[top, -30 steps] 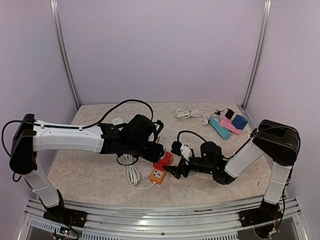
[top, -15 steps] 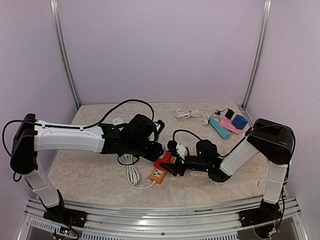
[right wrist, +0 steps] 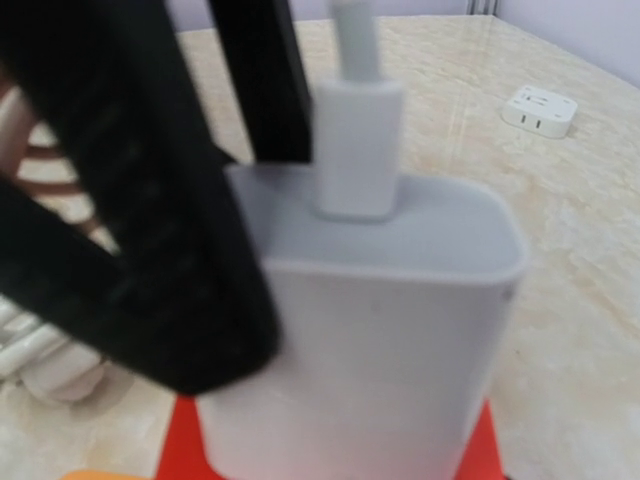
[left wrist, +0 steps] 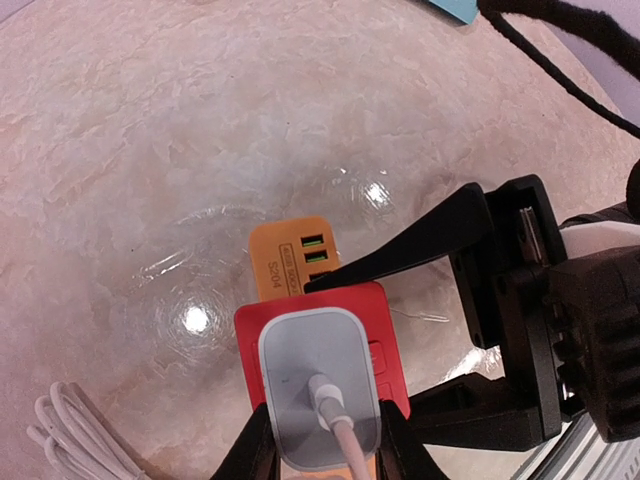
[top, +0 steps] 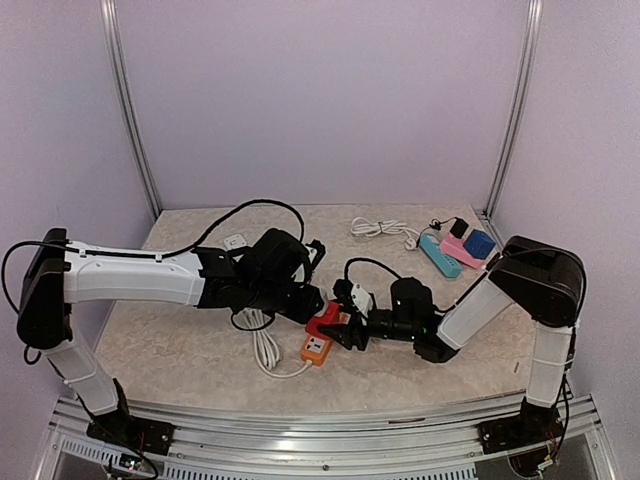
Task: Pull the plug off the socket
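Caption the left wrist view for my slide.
Left end effector grips white charger in red socket; right end effector holds the socket.

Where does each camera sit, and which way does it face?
Top external: fixed above and behind the arm bases, looking down on the table; left arm and right arm show, left gripper and right gripper at the red socket block.
Left wrist: on the left arm, facing down at the white charger between its own fingers; right gripper opposite.
Right wrist: on the right arm, facing the white charger side-on, close; left gripper's black fingers at left.
Shared: both wrist views show the white charger.
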`<move>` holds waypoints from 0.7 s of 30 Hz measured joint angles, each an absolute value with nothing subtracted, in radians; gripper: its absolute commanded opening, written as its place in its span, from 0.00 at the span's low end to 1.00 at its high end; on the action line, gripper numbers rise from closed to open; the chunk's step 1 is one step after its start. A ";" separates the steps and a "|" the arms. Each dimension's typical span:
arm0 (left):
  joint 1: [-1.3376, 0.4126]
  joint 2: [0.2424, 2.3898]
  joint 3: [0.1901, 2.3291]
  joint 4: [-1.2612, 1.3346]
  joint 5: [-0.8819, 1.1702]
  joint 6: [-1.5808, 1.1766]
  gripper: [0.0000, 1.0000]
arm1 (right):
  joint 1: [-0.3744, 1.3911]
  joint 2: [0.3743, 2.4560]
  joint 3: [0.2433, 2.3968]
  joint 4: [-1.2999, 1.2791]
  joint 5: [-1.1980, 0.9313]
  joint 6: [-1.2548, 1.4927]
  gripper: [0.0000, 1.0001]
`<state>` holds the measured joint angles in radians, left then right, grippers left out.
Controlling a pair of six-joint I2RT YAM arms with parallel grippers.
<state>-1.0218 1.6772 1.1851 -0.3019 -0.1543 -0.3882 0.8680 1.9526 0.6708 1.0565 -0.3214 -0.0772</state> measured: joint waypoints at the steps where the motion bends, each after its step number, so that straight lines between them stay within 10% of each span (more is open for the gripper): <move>1: -1.021 1.676 1.184 -0.304 -0.155 -0.388 0.00 | 0.868 1.955 0.673 1.057 -0.323 -0.077 0.21; 21: -1.007 1.606 1.173 -0.343 -0.162 -0.388 0.00 | 0.868 1.987 0.714 1.124 -0.361 -0.077 0.14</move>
<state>-1.0073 1.6058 1.1728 -0.3428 -0.1616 -0.3882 0.8684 1.9873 0.7136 1.1244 -0.3611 -0.0769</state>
